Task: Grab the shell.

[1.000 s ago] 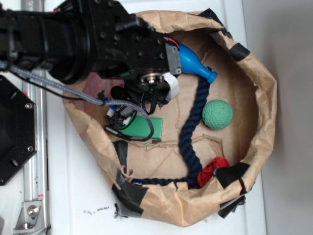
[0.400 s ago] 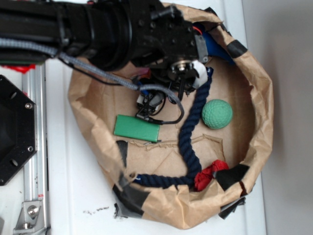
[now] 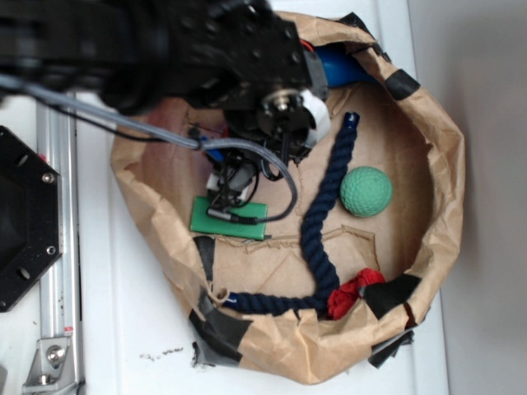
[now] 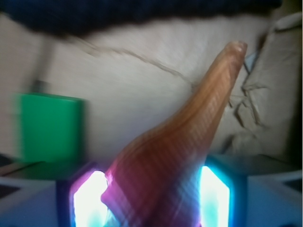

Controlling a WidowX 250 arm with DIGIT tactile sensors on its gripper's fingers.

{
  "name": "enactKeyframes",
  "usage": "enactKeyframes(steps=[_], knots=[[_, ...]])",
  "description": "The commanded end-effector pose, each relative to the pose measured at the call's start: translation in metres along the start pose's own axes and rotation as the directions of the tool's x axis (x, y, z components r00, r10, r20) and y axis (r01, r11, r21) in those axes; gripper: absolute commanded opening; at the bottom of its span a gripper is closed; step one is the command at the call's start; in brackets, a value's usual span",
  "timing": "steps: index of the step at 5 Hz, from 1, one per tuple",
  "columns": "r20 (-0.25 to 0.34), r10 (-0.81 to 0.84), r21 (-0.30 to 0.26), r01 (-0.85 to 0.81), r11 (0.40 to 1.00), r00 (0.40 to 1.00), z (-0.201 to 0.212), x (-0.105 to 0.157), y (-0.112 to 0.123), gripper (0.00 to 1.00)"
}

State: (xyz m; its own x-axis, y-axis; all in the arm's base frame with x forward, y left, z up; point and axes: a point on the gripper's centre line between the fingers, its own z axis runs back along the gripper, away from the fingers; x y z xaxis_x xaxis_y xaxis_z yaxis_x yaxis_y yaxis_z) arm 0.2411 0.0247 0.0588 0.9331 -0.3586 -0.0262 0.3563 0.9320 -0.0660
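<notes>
Paper bag (image 3: 449, 177): the largest item, crumpled brown kraft rolled down into a shallow tub, its rim patched with black tape, sitting on the white counter (image 3: 123, 329).

My arm: black, bulky, reaching in over the bag's upper left and hiding much of the floor there in the exterior view.

Rope (image 3: 317, 234): dark navy, thick, twisted, lying in a loose curve across the floor past a crumpled red item.

Green block (image 3: 230, 220): flat, rectangular, smooth, partly under my cables.

Ball (image 3: 366, 192): green, dimpled, round, lying right of the rope.

Blue object (image 3: 346, 66): glossy, at the upper rim, mostly hidden by my wrist.

Shell (image 4: 189, 156): glossy, orange-brown, finely striped. In the wrist view its broad body sits between my fingers (image 4: 92, 198), and its long axis runs forward, up and to the right, tapering to a narrow tip.

My hand (image 4: 149, 201): the lit pads stand at both flanks of the shell, seemingly clamped on it, though blur hides true contact.
</notes>
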Motion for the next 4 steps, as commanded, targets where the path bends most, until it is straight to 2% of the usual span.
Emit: enactKeyframes(steps=[1,3,4], knots=[[0.148,0.203,0.028,-0.21,0.977,0.968,0.094,0.031,-0.021,0.0],[0.147,0.236,0.031,-0.243,0.969,0.96,0.099,0.038,-0.03,0.0],[0.154,0.242,0.026,-0.249,0.968,0.958,0.103,0.025,-0.033,0.0]])
